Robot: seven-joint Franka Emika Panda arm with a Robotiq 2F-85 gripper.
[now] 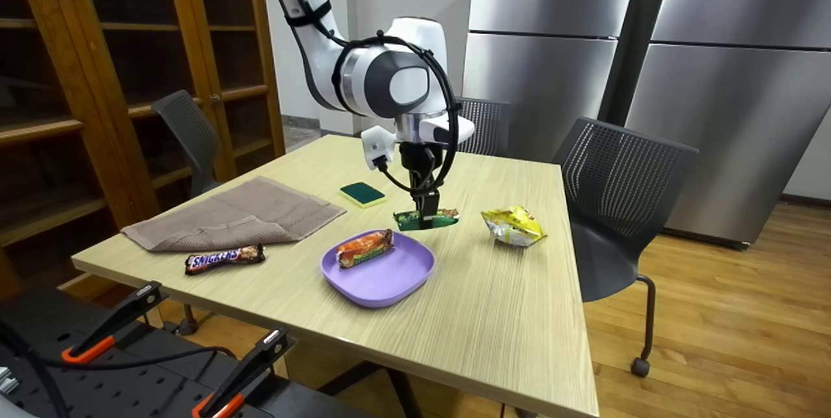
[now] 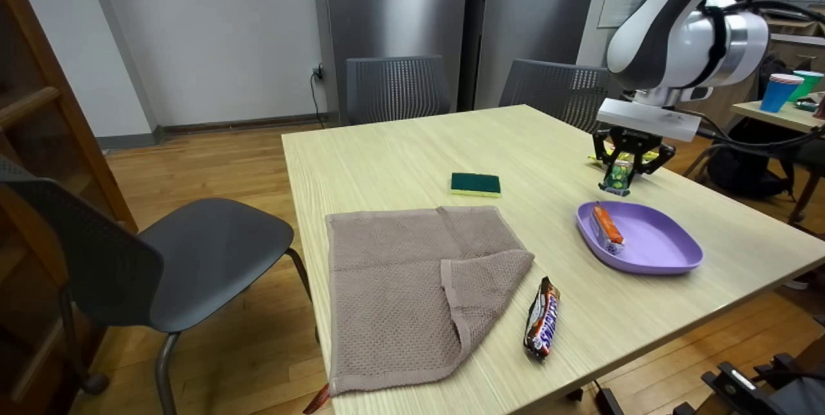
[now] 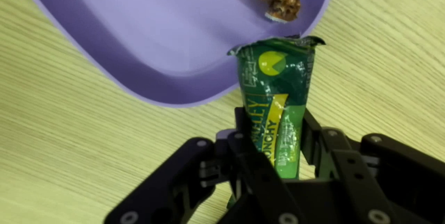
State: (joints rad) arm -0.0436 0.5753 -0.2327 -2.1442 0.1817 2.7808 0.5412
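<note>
My gripper (image 3: 275,124) is shut on a green crunchy-bar packet (image 3: 274,78), a finger pressed to each long side. In the wrist view the packet's far end overlaps the rim of a purple plate (image 3: 149,25); its near end is mostly hidden by the gripper. Both exterior views show the packet (image 1: 445,219) held just behind the plate (image 2: 664,234), seemingly off the tabletop. On the plate lies an orange-wrapped bar (image 1: 365,249), resting along one side; only its brown end (image 3: 283,6) and a bit of the orange show in the wrist view.
A yellow and silver packet (image 1: 516,226) lies on the table (image 1: 487,314) beside the gripper. A green sponge (image 2: 475,183), a folded brown cloth (image 2: 393,299) and a Snickers bar (image 2: 543,318) are also there. Grey chairs (image 1: 623,210) stand around the table edges.
</note>
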